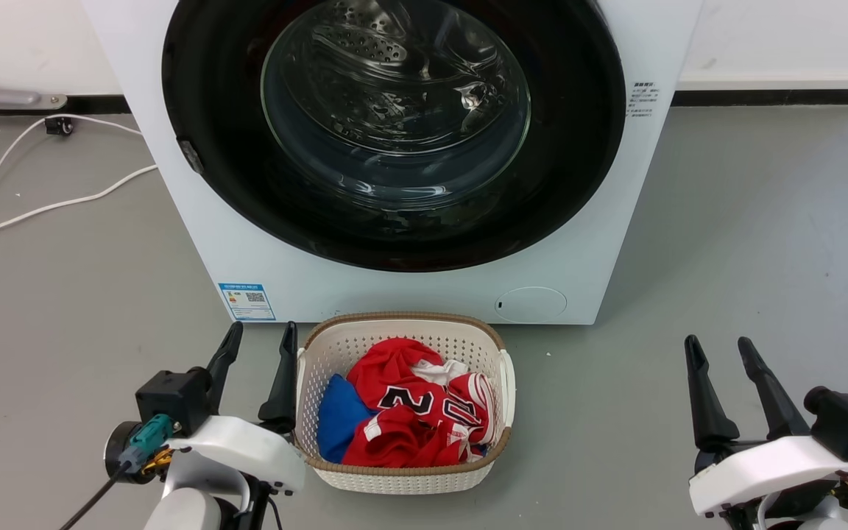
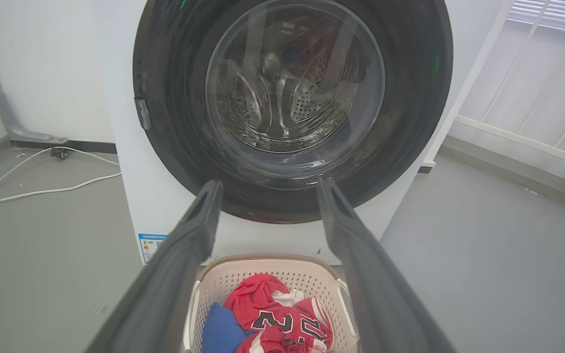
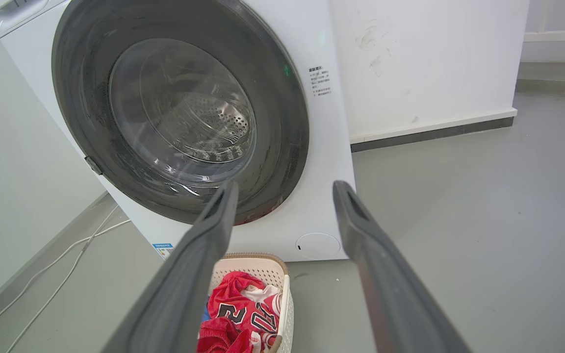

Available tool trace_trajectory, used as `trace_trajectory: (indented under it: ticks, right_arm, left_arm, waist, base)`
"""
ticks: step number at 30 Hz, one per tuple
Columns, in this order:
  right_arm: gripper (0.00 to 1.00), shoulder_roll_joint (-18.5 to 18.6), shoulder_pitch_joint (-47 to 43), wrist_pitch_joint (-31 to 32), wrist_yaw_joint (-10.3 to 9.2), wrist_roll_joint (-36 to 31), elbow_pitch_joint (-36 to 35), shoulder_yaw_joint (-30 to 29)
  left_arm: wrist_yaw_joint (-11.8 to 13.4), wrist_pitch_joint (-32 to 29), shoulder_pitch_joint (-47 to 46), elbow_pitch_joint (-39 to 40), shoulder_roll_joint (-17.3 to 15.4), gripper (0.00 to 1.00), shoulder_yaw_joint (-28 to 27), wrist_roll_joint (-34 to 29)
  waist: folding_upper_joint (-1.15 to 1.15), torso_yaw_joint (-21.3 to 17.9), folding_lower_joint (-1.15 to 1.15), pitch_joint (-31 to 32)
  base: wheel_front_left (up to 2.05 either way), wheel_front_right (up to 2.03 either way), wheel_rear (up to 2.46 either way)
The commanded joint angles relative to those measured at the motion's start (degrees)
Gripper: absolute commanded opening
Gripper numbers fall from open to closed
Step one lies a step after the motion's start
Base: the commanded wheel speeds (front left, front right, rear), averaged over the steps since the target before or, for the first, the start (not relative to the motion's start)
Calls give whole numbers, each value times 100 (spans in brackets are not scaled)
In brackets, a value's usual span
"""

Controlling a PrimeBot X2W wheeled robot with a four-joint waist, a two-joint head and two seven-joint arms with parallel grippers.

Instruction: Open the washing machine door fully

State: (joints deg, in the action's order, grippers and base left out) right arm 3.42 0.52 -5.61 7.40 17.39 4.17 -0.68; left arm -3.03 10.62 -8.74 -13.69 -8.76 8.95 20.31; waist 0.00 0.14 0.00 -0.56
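The round shiny black washer door (image 1: pixel 394 110) was shut. The left gripper (image 1: pixel 262 331) and right gripper (image 1: pixel 718 344) stood open, empty. Swinging out, the door might bump the white plastic basket (image 1: pixel 402 318).

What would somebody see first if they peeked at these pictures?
The huge round glossy black washing machine door, with its clear glass middle, covers most of the front of the white washing machine and looks shut. Just in front sits a white basket holding a bright red jersey. The left gripper and right gripper are open low in the head view, one on each side of the basket.
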Motion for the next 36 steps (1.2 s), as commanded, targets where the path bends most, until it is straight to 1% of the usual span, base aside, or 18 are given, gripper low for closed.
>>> trace_trajectory:
  ticks: [1,15,36]
  right_arm:
    - [100,-2,-33,-48,11,-167,-65,13]
    - [100,-12,-43,-140,12,-742,-126,60]
    - [100,-51,-122,-284,8,-1201,-137,79]
  left_arm:
    - [17,51,-112,6,-41,100,24,-130]
    - [43,207,-131,-136,-46,100,66,-710]
    - [-192,434,-148,-365,162,100,-181,-1277]
  waist:
    - [0,-1,0,2]
    - [0,-12,0,-6]
    - [0,-24,0,-16]
  base:
    - [0,0,0]
    - [0,0,0]
    - [0,0,0]
